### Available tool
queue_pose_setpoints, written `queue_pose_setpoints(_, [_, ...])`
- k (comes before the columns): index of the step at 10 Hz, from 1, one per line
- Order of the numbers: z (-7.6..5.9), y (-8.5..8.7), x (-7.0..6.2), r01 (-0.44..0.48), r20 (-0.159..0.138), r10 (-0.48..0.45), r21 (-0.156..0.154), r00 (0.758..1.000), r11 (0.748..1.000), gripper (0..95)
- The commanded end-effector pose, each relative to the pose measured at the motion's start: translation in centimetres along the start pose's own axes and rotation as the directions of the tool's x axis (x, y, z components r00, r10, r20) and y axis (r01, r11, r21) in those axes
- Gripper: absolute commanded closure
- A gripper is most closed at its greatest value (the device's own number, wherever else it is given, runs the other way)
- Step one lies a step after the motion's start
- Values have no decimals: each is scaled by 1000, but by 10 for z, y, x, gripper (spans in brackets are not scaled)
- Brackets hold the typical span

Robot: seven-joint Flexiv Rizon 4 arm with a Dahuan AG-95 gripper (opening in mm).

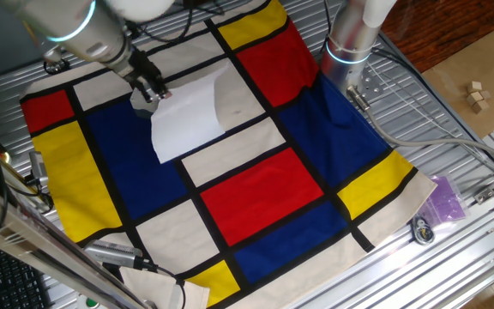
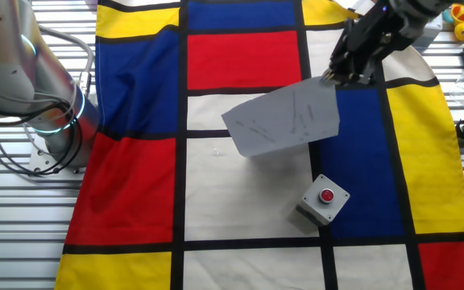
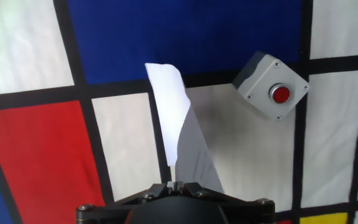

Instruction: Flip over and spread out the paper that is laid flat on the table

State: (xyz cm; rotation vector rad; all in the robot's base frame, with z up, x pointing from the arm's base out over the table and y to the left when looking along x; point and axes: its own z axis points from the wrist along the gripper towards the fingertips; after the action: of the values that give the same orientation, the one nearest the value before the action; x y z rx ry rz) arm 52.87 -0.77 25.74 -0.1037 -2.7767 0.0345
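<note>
Where the two fingers meet at the bottom of the hand view, the gripper [image 3: 178,184] is pinched narrow on one corner of the paper [image 3: 178,134], with the thin sheet running up and away from the fingertips and curling so that one face is bright white and the other lies in grey shade. From the other fixed view the gripper [image 2: 346,75] holds the sheet's upper right corner, and the paper [image 2: 283,119] hangs lifted and tilted, its far edge sloping down toward the cloth over a cream panel and casting a shadow beneath; faint pencil-like marks show on its grey underside. In one fixed view the paper [image 1: 197,112] hangs near the far side of the table, curved upward at the held corner beside the gripper [image 1: 153,90], partly over a blue block and partly over a cream one. Just beside the sheet, on the cream panel, stands a small grey box with a red button [image 2: 325,196], apart from the paper. The box rests on the table [image 1: 461,120], whose grey slats show around the cloth of red, blue, yellow and cream blocks [image 1: 268,193].
</note>
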Motion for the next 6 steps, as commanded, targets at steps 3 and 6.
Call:
queue_pose_setpoints(3, [11,-3,11,-11,64,13,-37,998,999,950])
queue_pose_setpoints(6, [13,-4,13,-8,75,12,-46,997,999,950])
